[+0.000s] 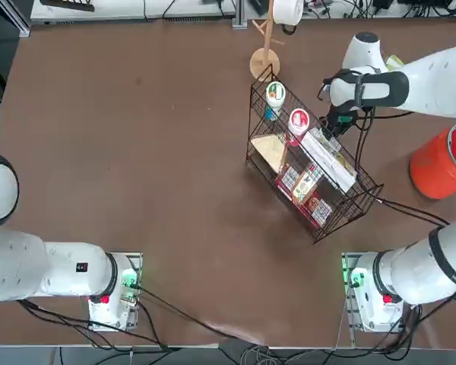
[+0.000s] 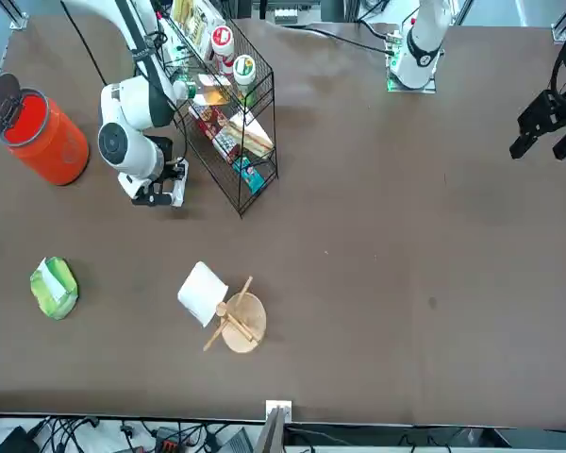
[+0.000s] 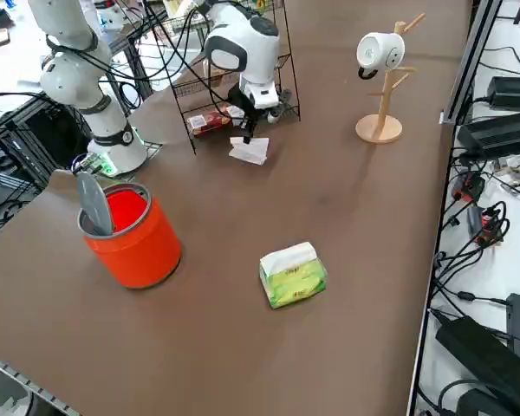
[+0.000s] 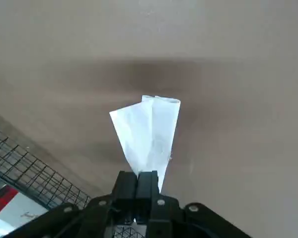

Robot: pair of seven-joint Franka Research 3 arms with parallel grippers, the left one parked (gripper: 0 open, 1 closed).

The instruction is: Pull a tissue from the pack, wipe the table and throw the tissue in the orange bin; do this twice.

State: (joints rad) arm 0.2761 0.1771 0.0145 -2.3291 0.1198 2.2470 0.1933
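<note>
The right gripper (image 4: 137,186) has its fingers together, clamped on a tissue (image 4: 151,136) over the table (image 3: 243,347). The loaded rack (image 1: 319,122) stands close beside it, an obstacle on one side; the pack (image 3: 293,276) and lidded bin (image 3: 140,247) sit apart, the wooden stand (image 3: 380,128) holding a mug (image 3: 380,52)

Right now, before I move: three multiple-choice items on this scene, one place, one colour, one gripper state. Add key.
1. Where is the tissue pack?
A in the bin
B on the table
C in the rack

2. Bin colour?
A blue
B black
C orange-red

3. Right gripper, over the table beside the wire rack?
A shut on a tissue
B open, empty
C shut on a mug

1 B: table surrounds it.
2 C: its outer wall shows it.
3 A: white tissue juts from closed fingers.
</note>
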